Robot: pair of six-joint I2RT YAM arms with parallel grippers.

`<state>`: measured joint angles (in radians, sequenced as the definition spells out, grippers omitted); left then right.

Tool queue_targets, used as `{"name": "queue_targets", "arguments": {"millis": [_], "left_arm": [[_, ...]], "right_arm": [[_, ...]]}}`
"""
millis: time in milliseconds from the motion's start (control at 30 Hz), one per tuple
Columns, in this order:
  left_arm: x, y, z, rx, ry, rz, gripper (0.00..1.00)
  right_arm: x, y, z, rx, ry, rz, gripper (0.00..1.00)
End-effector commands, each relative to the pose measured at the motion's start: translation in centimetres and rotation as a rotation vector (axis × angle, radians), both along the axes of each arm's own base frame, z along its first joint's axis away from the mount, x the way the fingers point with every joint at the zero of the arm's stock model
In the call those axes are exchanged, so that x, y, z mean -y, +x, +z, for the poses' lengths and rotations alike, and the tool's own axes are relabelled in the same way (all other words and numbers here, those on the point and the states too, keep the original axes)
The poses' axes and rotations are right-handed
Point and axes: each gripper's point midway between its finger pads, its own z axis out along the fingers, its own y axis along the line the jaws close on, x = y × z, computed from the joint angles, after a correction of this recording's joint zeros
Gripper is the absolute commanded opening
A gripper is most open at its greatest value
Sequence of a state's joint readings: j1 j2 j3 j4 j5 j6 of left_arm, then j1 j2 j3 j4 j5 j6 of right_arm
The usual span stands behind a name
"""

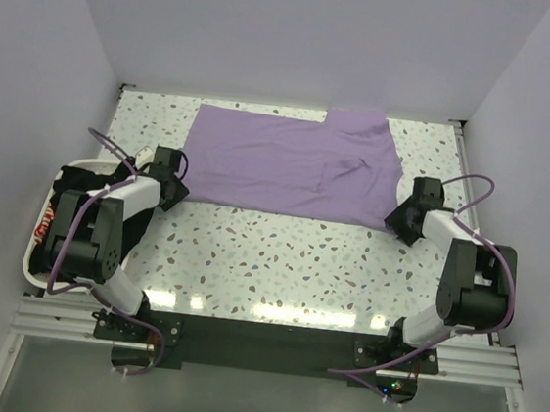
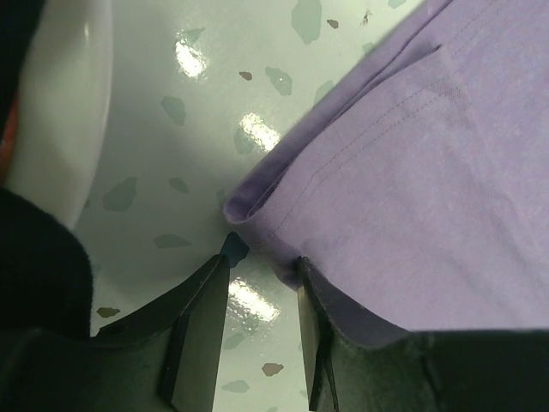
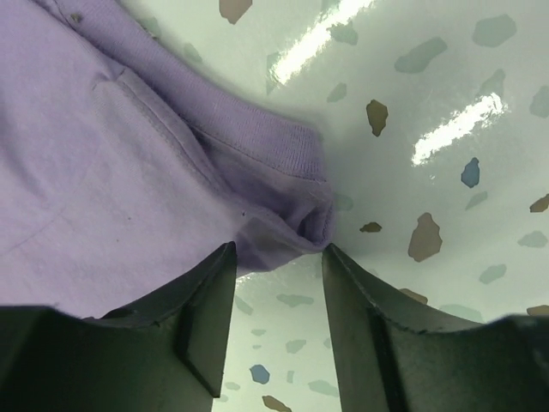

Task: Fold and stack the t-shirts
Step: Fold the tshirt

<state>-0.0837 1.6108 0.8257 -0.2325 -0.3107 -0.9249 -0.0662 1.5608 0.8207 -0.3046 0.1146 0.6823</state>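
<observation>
Cloth like this is soft, thin and light, so the purple t-shirt (image 1: 289, 168) will bend and droop wherever nothing holds it up. It lies spread out flat on the speckled table (image 1: 279, 261), reaching out ahead of both sets of jaws, and its two near corners sit right at their tips. The left gripper (image 2: 262, 268) has its jaws spread apart, with bare table showing in the gap. The folded corner of the hem is just in front of that gap and close against the tip of one finger (image 2: 310, 326), but nothing is pinched. The right gripper (image 3: 279, 253) has its jaws spread too. The thick stitched corner is bunched up in the mouth between the tips, not squeezed as far as I can see. Those two corners look like the best places to take hold, because the edge there is doubled and sewn, so it should slip less than a single layer. I think each pinch should take the whole thickness of the corner, and both sides should lift together, or the shirt will sag and wrinkle in the middle. Off to the outer side of the left jaws is a white tray (image 1: 26, 249) holding a dark shirt with red on it (image 1: 43, 229).
</observation>
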Motion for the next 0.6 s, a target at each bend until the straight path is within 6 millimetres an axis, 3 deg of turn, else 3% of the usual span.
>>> {"name": "queue_targets", "arguments": {"millis": [0, 67, 133, 233, 300, 567], "left_arm": [[-0.5, 0.7, 0.5, 0.044, 0.024, 0.023, 0.43], [-0.6, 1.0, 0.6, 0.047, 0.03, 0.025, 0.41], [-0.7, 1.2, 0.5, 0.041, 0.035, 0.026, 0.38], [-0.6, 1.4, 0.3, 0.024, 0.039, 0.017, 0.1], [-0.6, 1.3, 0.6, 0.019, 0.047, 0.015, 0.0], [0.3, 0.3, 2.7, 0.031, 0.073, 0.017, 0.0]], "right_arm": [[0.7, 2.1, 0.7, 0.063, -0.018, -0.039, 0.47], [0.8, 2.6, 1.1, 0.075, -0.02, -0.046, 0.41], [0.8, 2.9, 1.4, 0.081, -0.018, -0.044, 0.24], [0.9, 2.8, 2.0, 0.07, -0.026, -0.041, 0.08], [1.3, 2.7, 2.7, 0.071, -0.041, -0.044, 0.02], [3.7, 0.3, 5.6, 0.068, -0.04, -0.108, 0.0]]}}
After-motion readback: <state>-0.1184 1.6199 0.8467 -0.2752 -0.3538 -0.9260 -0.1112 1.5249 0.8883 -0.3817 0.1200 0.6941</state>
